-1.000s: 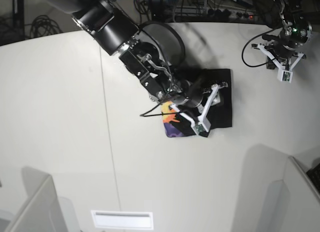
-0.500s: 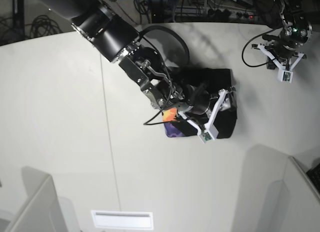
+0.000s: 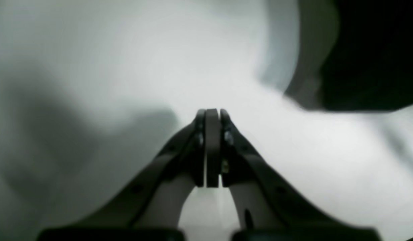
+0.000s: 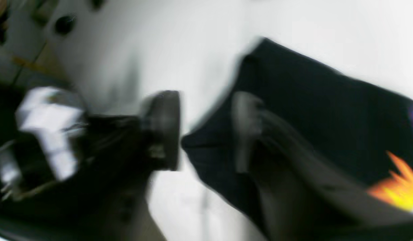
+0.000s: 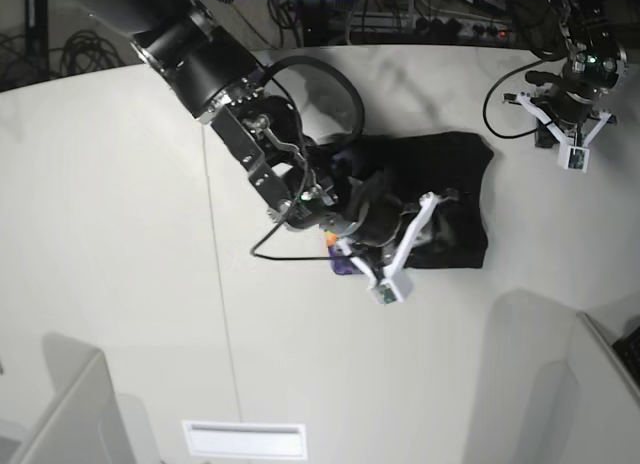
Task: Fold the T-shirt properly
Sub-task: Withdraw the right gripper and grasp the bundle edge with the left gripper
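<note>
The black T-shirt [image 5: 450, 174] lies folded on the white table [image 5: 120, 204], right of centre. A bit of its purple print [image 5: 345, 265] shows at its left lower edge. My right gripper [image 5: 395, 234] is over the shirt's left lower part. In the blurred right wrist view the right gripper [image 4: 204, 130] is open, with a corner of the black T-shirt [image 4: 310, 110] between its fingers and the orange print [image 4: 397, 187] at the right. My left gripper [image 5: 562, 124] is at the far right of the table, away from the shirt. In the left wrist view the left gripper [image 3: 208, 147] is shut and empty over bare table.
A black cable loop [image 5: 335, 69] lies behind the right arm. Grey partitions stand at the front left [image 5: 70, 414] and front right [image 5: 580, 384]. A white strip [image 5: 245, 439] sits at the front edge. Cables lie beyond the table's far edge [image 5: 420, 46].
My right arm has moved up and to the left over the shirt. The shirt now reaches further right and most of the print is hidden. The left arm has hardly moved.
</note>
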Action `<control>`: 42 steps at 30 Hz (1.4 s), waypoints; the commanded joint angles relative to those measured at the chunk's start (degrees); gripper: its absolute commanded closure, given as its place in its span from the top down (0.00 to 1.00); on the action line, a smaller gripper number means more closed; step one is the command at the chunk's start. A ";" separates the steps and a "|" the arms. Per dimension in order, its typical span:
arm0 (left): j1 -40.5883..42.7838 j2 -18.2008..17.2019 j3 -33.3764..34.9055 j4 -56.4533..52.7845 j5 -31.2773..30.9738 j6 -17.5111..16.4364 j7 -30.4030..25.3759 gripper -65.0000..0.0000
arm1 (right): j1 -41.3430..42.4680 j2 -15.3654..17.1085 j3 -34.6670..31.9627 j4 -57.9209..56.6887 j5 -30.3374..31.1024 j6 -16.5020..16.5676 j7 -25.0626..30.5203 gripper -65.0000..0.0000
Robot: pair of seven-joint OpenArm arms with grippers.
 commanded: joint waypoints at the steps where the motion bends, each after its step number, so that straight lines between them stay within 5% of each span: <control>1: -0.02 -0.89 -1.39 1.55 -2.55 -0.08 -1.09 0.00 | 0.30 -0.85 2.24 0.85 0.70 0.55 1.27 0.08; 2: -0.02 -0.80 -2.80 1.72 -5.19 -0.08 -1.00 0.00 | -1.02 -0.49 4.70 0.85 0.70 0.55 1.27 0.00; 8: -3.18 -1.07 -11.59 2.25 -22.60 -0.08 7.61 0.00 | -7.53 1.79 18.77 1.37 0.78 0.73 0.75 0.00; 15: -12.41 1.92 -12.20 1.28 -24.45 -0.08 16.67 1.00 | -9.37 8.12 19.21 5.15 6.41 0.73 0.92 0.00; 22: -18.74 3.15 -3.76 -8.39 -24.53 0.01 16.93 1.00 | -9.37 12.96 19.29 5.51 13.62 0.73 1.10 0.00; 36: -26.30 5.62 5.38 -20.78 -24.45 0.28 16.67 1.00 | -11.75 17.09 19.38 7.44 14.15 0.55 1.19 0.00; 42: -28.32 5.62 9.95 -24.56 -24.45 4.23 15.70 1.00 | -14.82 18.85 21.84 7.53 14.06 0.55 3.74 0.00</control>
